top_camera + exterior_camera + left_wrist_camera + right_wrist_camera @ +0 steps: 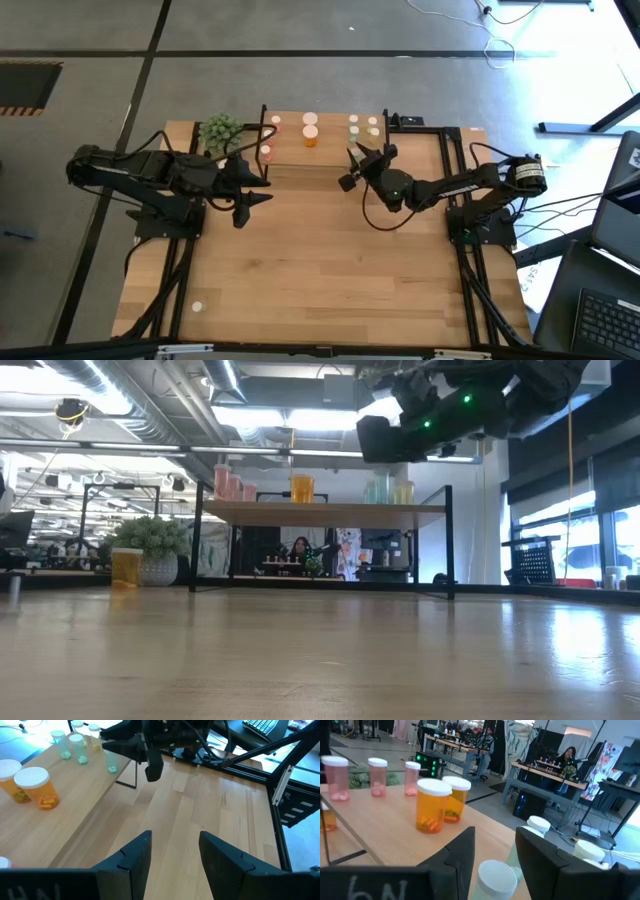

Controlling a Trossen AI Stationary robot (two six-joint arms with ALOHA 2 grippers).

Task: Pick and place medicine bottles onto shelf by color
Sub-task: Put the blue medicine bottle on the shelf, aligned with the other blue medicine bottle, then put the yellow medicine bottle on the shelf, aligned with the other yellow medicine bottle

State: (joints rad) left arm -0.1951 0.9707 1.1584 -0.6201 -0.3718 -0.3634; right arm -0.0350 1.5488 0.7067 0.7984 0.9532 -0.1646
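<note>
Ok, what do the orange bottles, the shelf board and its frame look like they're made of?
Orange bottles: probably clear tinted plastic, since pills show through the walls; caps look like matte white plastic.
Shelf board: light wood or wood laminate, with visible grain and a smooth, low-sheen surface.
Frame: thin black bars, most likely painted metal, matte.

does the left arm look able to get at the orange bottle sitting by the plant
Probably yes. The orange bottle stands on the table beside the plant, outside the shelf frame, on the left arm's side. The left hand is open and empty nearby; only the plant crowds it.
</note>
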